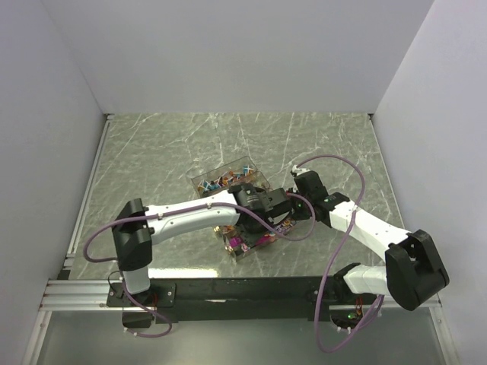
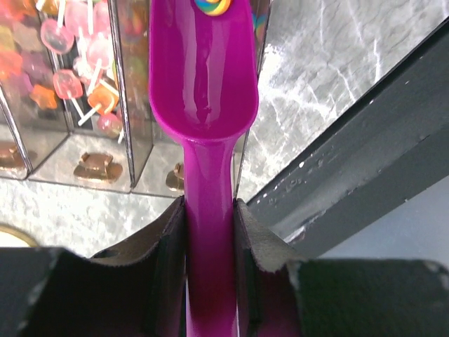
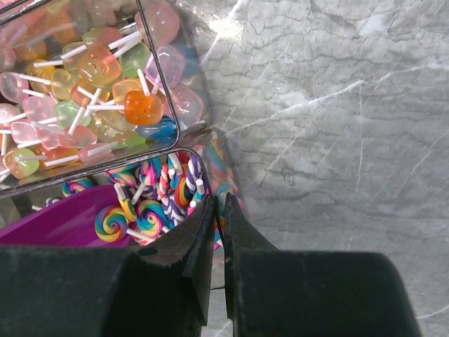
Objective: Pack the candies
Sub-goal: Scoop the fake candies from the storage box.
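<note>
Nearest in the left wrist view, our left end effector [image 2: 210,232] clamps the handle of the magenta scoop [image 2: 203,91]. One of the candies [image 2: 212,5] in its bowl is cut off at the top edge. Our right end effector [image 3: 218,225] is narrowed onto the wall of the clear box [image 3: 177,119]. More sweets fill its compartments at upper left, and from overhead the arms hide most of them.

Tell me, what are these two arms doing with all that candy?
The left gripper holds a magenta scoop by its handle, with the bowl lying among swirl lollipops in one compartment of a clear box. The right gripper seems to pinch the box's wall, probably steadying it. A neighbouring compartment holds translucent lollipops. At least one swirl lollipop rests in the scoop.
</note>
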Controlling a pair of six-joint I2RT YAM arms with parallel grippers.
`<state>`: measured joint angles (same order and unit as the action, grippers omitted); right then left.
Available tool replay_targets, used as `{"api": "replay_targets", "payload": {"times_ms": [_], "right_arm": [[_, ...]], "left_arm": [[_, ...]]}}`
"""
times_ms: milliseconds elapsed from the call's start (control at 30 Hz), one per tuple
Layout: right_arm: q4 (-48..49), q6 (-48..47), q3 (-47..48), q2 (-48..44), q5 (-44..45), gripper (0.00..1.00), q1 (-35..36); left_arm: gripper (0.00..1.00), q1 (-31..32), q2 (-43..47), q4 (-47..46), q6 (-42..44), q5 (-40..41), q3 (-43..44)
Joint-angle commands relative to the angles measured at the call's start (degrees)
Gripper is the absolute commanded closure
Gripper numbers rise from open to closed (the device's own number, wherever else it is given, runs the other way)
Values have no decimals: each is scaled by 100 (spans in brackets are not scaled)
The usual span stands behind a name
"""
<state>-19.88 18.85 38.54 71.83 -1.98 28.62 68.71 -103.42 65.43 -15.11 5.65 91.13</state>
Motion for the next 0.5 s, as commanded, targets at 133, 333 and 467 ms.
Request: {"api": "replay_targets", "payload": {"times_ms": [133, 333, 467], "right_arm": [[722, 629, -101, 208, -918, 100, 188], [775, 655, -128, 287, -953, 100, 205], [836, 681, -172, 305, -954, 100, 214]], "left_arm": [[86, 64, 155, -2658, 290, -249, -579], [85, 73, -47, -2948, 158, -187, -957], [89, 64, -65, -2895, 53, 32, -948]]}}
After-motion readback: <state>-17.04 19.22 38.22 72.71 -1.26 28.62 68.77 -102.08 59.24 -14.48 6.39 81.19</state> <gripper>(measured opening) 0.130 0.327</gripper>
